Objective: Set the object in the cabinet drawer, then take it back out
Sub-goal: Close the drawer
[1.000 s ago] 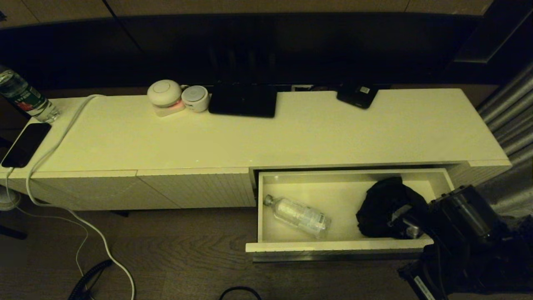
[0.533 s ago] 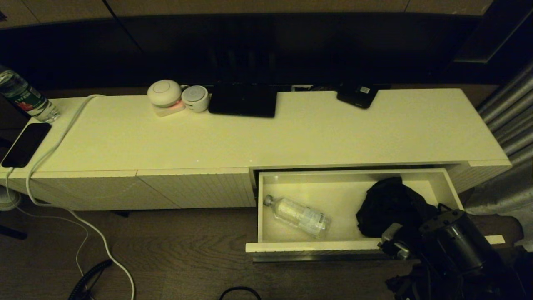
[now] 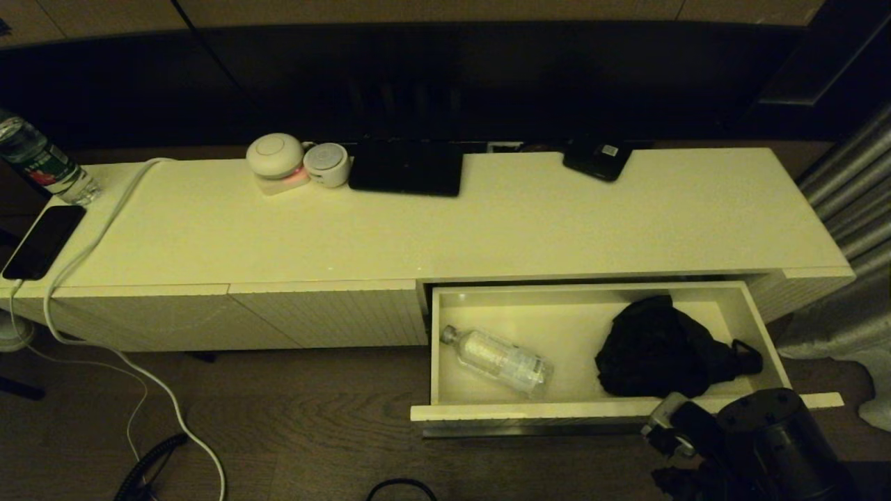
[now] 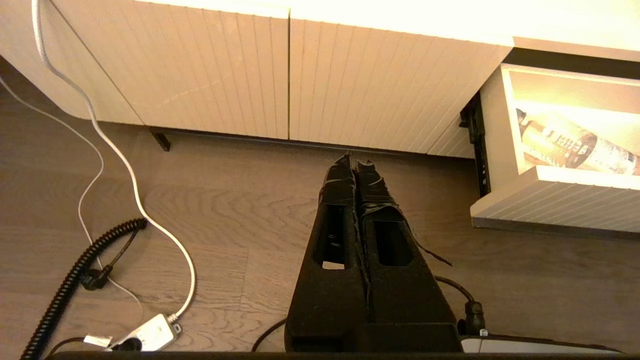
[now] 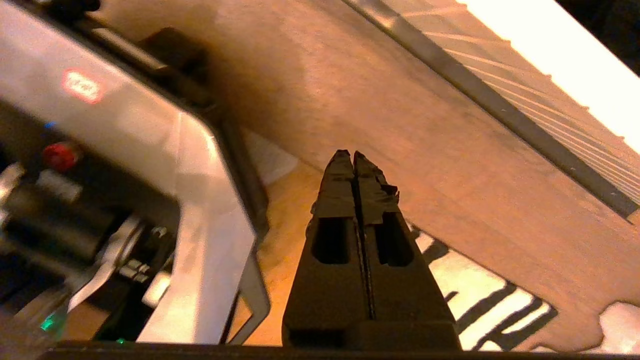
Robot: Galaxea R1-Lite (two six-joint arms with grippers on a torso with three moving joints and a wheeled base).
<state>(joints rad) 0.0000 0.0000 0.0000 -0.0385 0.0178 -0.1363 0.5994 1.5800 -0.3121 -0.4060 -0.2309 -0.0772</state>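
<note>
A: Looking at the head view, the cabinet drawer (image 3: 557, 412) stands pulled out at the lower right of the frame, and two things lie on its floor: a clear plastic bottle (image 3: 500, 360) toward its left end and a crumpled black bundle (image 3: 661, 356) toward its right end.

B: Which one is the object?

A: Can't tell for sure; the bundle sits closest to the working arm, so I'd judge it the one. The right gripper (image 5: 354, 159) hangs outside the drawer, below its front edge at the lower right of the frame, fingers pressed together with nothing between them.

B: So the thing lies which way from those jaws?

A: Beyond the drawer front and higher in the frame, over the lip. The wrist view faces floorboards, not the drawer's inside.

B: And the bottle's axis?

A: Lying flat, on a diagonal, cap toward the upper left, base toward the lower right.

B: The other arm?

A: The left gripper (image 4: 354, 165) is parked over the floor before the cabinet (image 3: 334, 313), fingers closed and empty, left of the drawer. The right arm is clearly nearer the bundle.
</note>
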